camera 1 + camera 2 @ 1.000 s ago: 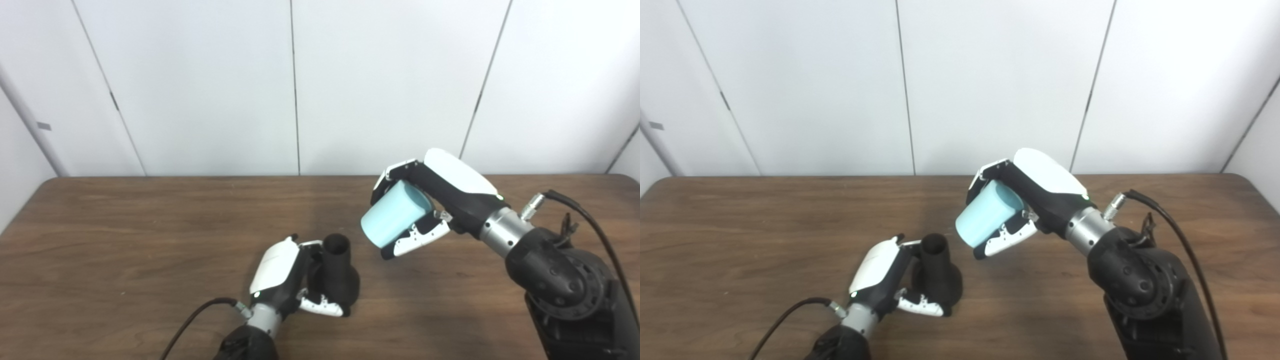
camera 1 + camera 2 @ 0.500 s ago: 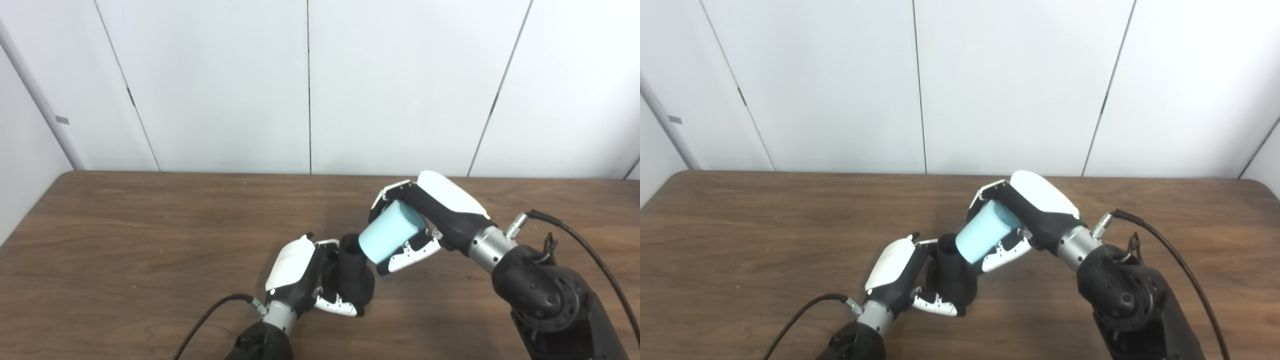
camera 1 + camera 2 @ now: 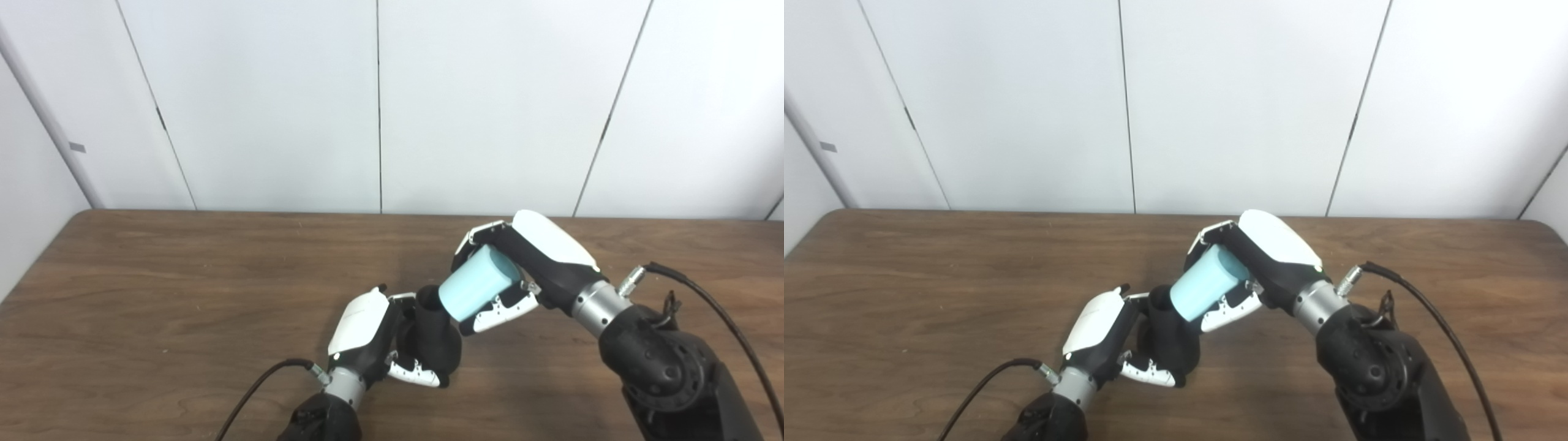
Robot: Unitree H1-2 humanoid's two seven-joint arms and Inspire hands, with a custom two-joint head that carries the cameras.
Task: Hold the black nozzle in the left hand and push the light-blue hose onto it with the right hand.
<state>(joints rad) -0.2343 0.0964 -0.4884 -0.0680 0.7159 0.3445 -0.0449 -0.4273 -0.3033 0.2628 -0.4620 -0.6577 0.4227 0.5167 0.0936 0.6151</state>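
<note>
Now the light-blue hose (image 3: 474,291) meets the mouth of the black nozzle (image 3: 432,340) near the middle of the bench (image 3: 153,306).

Left robot hand (image 3: 373,340) wraps its fingers around the nozzle's flared base, holding it upright on the wood. Right robot hand (image 3: 520,269), at the nozzle's 2 o'clock, clasps the tilted hose, whose lower end touches the nozzle's rim; whether it has slid on is hard to tell. Bare wood lies open toward 9 o'clock and 12 o'clock. No writing is readable. Both forearms are cut off at the bottom edge.
</note>
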